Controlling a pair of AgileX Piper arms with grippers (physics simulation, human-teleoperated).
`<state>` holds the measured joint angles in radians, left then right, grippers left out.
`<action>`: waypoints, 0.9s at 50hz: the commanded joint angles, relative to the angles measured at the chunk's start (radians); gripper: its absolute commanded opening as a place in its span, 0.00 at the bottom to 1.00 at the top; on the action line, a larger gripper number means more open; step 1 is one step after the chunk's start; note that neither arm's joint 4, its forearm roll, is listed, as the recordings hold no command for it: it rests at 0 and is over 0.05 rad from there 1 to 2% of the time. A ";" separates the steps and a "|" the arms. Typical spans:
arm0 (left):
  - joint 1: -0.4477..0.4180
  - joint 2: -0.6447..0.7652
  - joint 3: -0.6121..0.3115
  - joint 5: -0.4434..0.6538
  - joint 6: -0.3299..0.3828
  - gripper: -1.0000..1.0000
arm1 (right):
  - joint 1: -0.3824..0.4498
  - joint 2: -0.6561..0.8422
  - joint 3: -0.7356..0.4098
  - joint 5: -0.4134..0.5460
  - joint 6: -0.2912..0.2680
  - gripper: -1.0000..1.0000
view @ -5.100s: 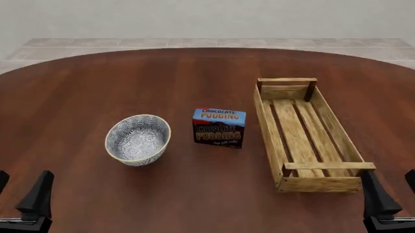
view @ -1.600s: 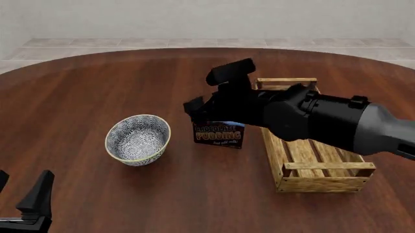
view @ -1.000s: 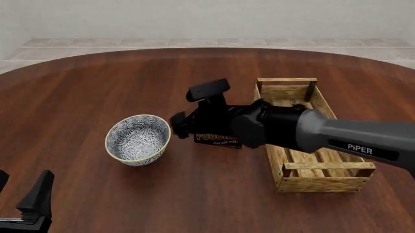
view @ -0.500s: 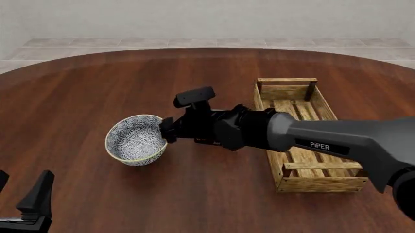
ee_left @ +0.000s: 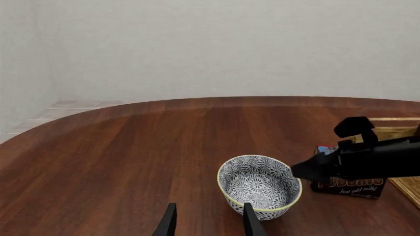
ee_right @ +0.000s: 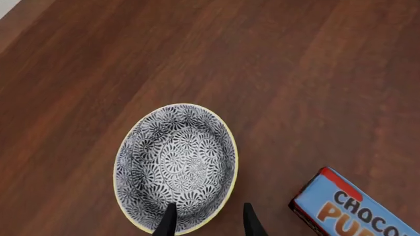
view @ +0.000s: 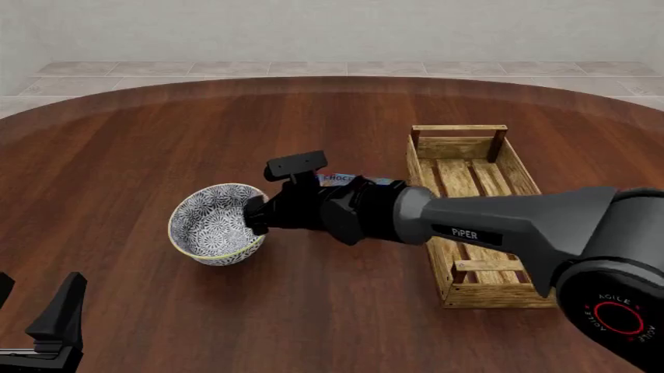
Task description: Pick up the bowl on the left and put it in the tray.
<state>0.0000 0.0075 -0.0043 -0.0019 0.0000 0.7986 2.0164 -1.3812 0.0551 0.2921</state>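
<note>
**Now the right gripper sits at the bowl's rim**

Here the bowl [view: 217,223] stands upright on the brown wooden table [view: 155,140], left of centre, its blue-grey floral pattern showing inside and out under a pale rim. The right arm [view: 498,225] reaches across from the right, passing over the near-right part and middle of the tray [view: 487,214]. Its right gripper [view: 252,217] is at the bowl's right-hand rim. In the right wrist view the two dark fingertips [ee_right: 168,221] stand a narrow way apart and straddle the rim: one lies over the patterned inside, the other over bare table just outside the wall. Whether the pads touch the ceramic cannot be told.

The chocolate pudding box [view: 353,181] is mostly hidden behind the arm in the front view, between the bowl and the tray; its blue and red corner shows beside the bowl in the right wrist view. The tray lies on the right side of the table, long axis running near to far, with nothing in it.

The left gripper [view: 47,326] rests at the near-left edge, well apart from the bowl, fingers parted and holding nothing. Its wrist camera looks across at the bowl.
</note>
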 commanded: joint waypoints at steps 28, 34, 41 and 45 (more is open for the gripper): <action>0.000 0.000 0.000 0.000 0.000 1.00 | 0.005 0.187 -0.123 0.003 0.075 1.00; 0.000 0.000 0.000 0.000 0.000 1.00 | 0.021 0.202 -0.122 -0.002 0.082 1.00; 0.000 0.000 0.000 0.000 0.000 1.00 | 0.026 0.216 -0.129 -0.004 0.087 1.00; 0.000 0.000 0.000 0.000 0.000 1.00 | 0.028 0.230 -0.135 -0.005 0.090 1.00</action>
<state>0.0000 0.0075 -0.0043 -0.0019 0.0000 0.8169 2.2108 -1.5075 0.0513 0.3742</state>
